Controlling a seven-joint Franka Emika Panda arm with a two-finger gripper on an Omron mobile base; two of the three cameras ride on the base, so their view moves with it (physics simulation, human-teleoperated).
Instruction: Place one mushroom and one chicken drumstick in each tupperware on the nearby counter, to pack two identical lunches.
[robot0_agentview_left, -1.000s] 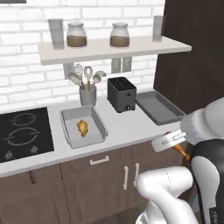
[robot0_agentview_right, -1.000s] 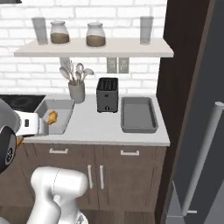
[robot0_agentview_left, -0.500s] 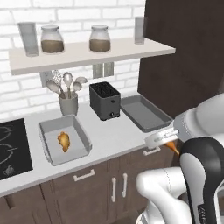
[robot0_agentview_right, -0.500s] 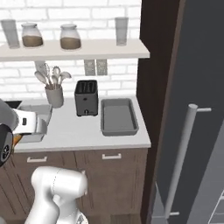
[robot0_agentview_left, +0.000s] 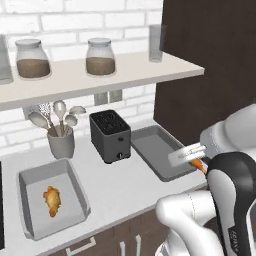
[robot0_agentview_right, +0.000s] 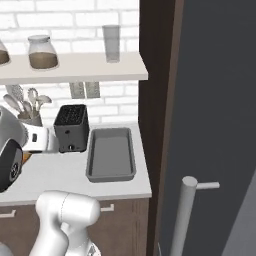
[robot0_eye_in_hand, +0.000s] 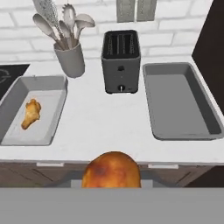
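Observation:
My gripper (robot0_agentview_left: 194, 160) is shut on a golden-brown chicken drumstick (robot0_eye_in_hand: 112, 170), held in front of the counter (robot0_agentview_left: 127, 182) near its front edge. The drumstick's orange tip (robot0_agentview_left: 199, 164) pokes out below the hand. Two grey tupperware trays lie on the counter. The left tupperware (robot0_agentview_left: 26, 180) (robot0_eye_in_hand: 13, 103) holds a second chicken drumstick (robot0_agentview_left: 52, 200) (robot0_eye_in_hand: 30, 113). The right tupperware (robot0_agentview_left: 150, 160) (robot0_agentview_right: 91, 160) (robot0_eye_in_hand: 151, 100) has nothing in it and lies just beyond and right of my hand. No mushroom is in view.
A black toaster (robot0_agentview_left: 110, 136) (robot0_eye_in_hand: 121, 61) stands between the trays at the back. A grey utensil holder (robot0_agentview_left: 61, 143) (robot0_eye_in_hand: 70, 57) stands left of it. A wall shelf (robot0_agentview_left: 100, 77) with jars hangs above. A tall dark cabinet (robot0_agentview_right: 200, 100) closes off the counter's right end.
The whole scene has slid left in both base views, so the base has driven to the right. The gripper keeps the drumstick; the things on the counter have not moved.

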